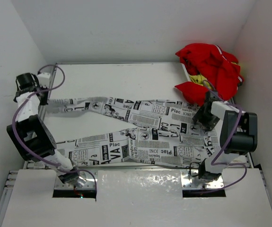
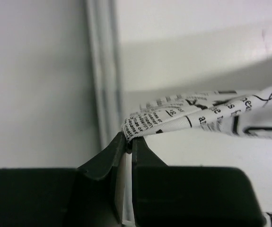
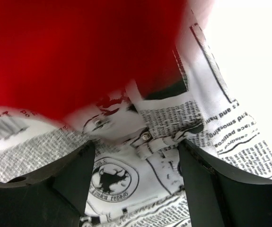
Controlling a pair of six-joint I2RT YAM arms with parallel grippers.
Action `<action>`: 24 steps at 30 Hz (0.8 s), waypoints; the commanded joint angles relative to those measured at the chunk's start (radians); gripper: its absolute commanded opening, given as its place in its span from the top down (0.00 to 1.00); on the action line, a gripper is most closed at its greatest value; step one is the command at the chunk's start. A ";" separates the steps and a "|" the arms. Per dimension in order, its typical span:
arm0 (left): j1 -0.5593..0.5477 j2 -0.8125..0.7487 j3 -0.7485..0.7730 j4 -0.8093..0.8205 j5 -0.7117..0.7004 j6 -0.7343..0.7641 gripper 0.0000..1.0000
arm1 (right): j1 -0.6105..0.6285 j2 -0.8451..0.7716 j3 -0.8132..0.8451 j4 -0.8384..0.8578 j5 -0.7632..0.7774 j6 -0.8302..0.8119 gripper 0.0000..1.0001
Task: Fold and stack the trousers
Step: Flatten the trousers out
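trousers (image 1: pixel 145 137) lie across the table (image 1: pixel 117 80) (legs leftward), clothes heap (image 1: pixel 211 64) behind at right.

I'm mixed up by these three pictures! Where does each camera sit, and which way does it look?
Top: above and behind the arms, looking down on the table; both arms show.
Left wrist: on the left arm, looking along the left gripper, shut on a leg end of the trousers.
Right wrist: on the right arm, looking down past the open right gripper at trousers and red clothes.
All three share the trousers.
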 commanded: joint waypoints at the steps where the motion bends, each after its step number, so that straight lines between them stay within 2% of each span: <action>1: 0.011 -0.066 0.130 0.046 -0.012 0.049 1.00 | -0.018 0.029 -0.007 0.011 0.031 0.040 0.32; 6: 0.012 -0.087 0.215 0.022 -0.003 0.098 1.00 | -0.027 -0.058 -0.142 -0.040 0.051 0.097 0.33; 8: 0.011 -0.121 0.198 0.020 0.006 0.136 1.00 | -0.027 -0.104 -0.221 -0.043 0.034 0.123 0.33; 13: 0.012 -0.162 0.132 -0.006 -0.014 0.152 1.00 | -0.029 -0.242 -0.289 -0.104 0.037 0.135 0.33; 16: 0.020 -0.176 0.100 0.010 -0.037 0.147 1.00 | -0.027 -0.337 -0.257 -0.066 0.071 0.060 0.32; 18: 0.021 -0.182 0.081 0.007 -0.008 0.155 1.00 | -0.027 -0.376 -0.221 -0.007 0.082 -0.067 0.30; 20: 0.020 -0.179 0.086 -0.006 0.021 0.161 1.00 | -0.033 -0.364 -0.127 0.050 0.082 -0.179 0.28; 24: 0.020 -0.175 0.103 -0.009 0.060 0.145 1.00 | -0.082 -0.267 -0.001 0.087 0.004 -0.232 0.26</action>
